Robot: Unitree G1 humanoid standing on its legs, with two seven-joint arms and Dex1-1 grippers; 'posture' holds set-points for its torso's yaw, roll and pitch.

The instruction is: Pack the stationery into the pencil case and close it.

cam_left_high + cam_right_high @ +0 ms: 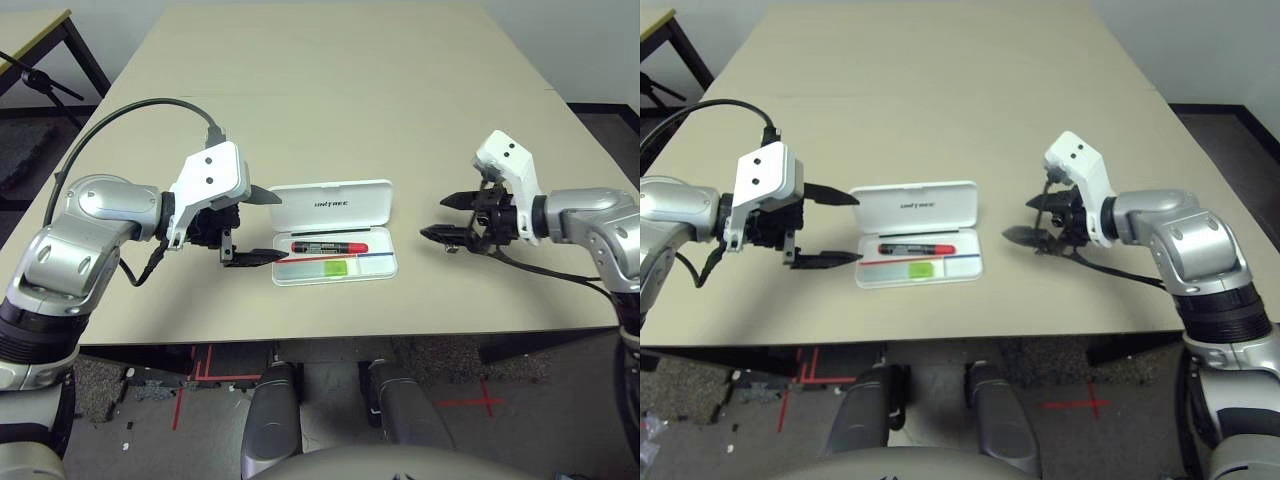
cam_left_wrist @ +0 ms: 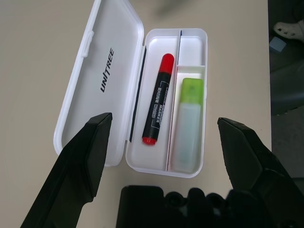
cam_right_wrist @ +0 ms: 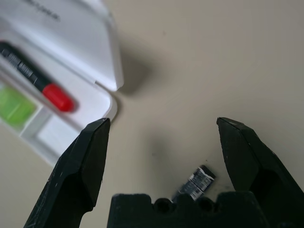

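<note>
The white pencil case (image 1: pixel 384 266) lies open at the table's near middle, its lid (image 2: pixel 104 71) with "UNITREE" lettering standing up at the back. Inside the base lie the red marker (image 2: pixel 156 107) and, nearer me, the pale green highlighter (image 2: pixel 189 128). My left gripper (image 1: pixel 272 228) hovers open just left of the case, its jaws wide and holding nothing. My right gripper (image 1: pixel 435 218) is open to the right of the case, apart from it. The small eraser in its black-and-white sleeve (image 3: pixel 194 184) rests on the table right below the right gripper's base.
The beige table (image 1: pixel 320 90) stretches bare behind the case. Its near edge runs just below the case and both grippers. A black cable (image 1: pixel 120 115) loops over my left arm. A dark stand (image 1: pixel 40 60) sits off the far left corner.
</note>
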